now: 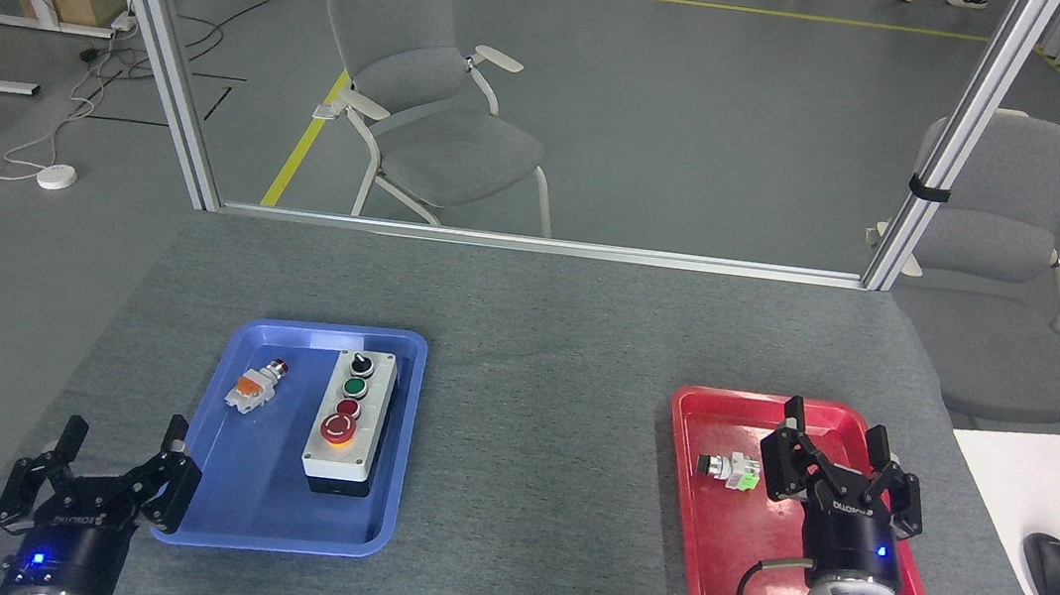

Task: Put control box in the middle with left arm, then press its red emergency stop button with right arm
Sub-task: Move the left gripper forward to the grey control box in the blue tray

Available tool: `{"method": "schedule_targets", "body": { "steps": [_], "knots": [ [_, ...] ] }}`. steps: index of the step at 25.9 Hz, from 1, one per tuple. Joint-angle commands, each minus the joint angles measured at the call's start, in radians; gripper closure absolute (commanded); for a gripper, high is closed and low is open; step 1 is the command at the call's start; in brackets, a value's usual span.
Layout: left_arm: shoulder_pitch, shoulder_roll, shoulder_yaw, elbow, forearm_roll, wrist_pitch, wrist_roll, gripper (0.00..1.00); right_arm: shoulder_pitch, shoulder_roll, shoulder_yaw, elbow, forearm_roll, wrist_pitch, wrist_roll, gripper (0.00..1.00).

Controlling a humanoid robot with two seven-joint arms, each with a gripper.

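The control box [348, 422], white with a black knob, a green button and a red emergency stop button [337, 428], lies in the blue tray [265, 517] at the left. My left gripper [124, 432] stands open beside the tray's near left corner, well short of the box. Over the red tray [728, 570] at the right, my right gripper [835, 432] is open with nothing between its fingers. The middle [539, 438], bare grey felt tabletop, lies between the two trays.
A small orange and white switch part [251, 388] lies in the blue tray left of the box. A small part with a green end [730, 470] sits in the red tray. A white desk with a mouse [1055, 571] adjoins the table's right. Metal frame posts stand at the far edge.
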Motion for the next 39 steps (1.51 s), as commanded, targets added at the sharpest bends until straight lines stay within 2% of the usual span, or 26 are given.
{"method": "schedule_targets", "body": {
  "steps": [1, 10, 16, 18, 21, 25, 30, 34, 39],
  "knots": [
    [-0.002, -0.001, -0.001, 0.0, 0.002, -0.001, 0.003, 0.01, 0.0, -0.001, 0.001, 0.0, 0.0, 0.0, 0.0, 0.0],
    [-0.003, -0.017, -0.001, -0.015, 0.007, -0.006, 0.004, 0.01, 0.003, -0.002, 0.002, 0.0, 0.0, 0.0, 0.0, 0.0],
    [0.037, -0.02, -0.005, -0.066, 0.002, -0.167, 0.014, 0.01, -0.001, 0.013, -0.001, 0.006, 0.0, 0.002, 0.0, 0.0],
    [0.071, -0.037, -0.042, -0.083, -0.008, -0.173, 0.027, 0.01, -0.001, 0.006, -0.001, 0.003, -0.002, 0.0, 0.0, 0.0],
    [0.069, -0.061, -0.111, -0.061, -0.082, -0.138, 0.023, 0.01, 0.002, 0.006, 0.001, 0.005, -0.002, 0.0, 0.0, 0.0],
    [0.055, -0.095, -0.219, 0.018, -0.246, -0.011, 0.014, 0.01, 0.003, 0.007, 0.002, 0.008, -0.002, 0.0, 0.0, 0.0],
    [-0.025, -0.147, -0.248, 0.127, -0.261, 0.023, -0.049, 0.01, 0.005, 0.004, 0.004, 0.012, -0.003, 0.002, 0.0, 0.0],
    [-0.113, -0.155, -0.248, 0.23, -0.261, 0.04, -0.1, 0.01, 0.0, 0.007, 0.004, 0.014, -0.003, 0.002, 0.002, 0.0],
    [-0.152, -0.173, -0.249, 0.299, -0.26, 0.04, -0.135, 0.01, 0.008, 0.006, 0.005, 0.014, -0.003, -0.016, 0.0, 0.0]
  ]
}}
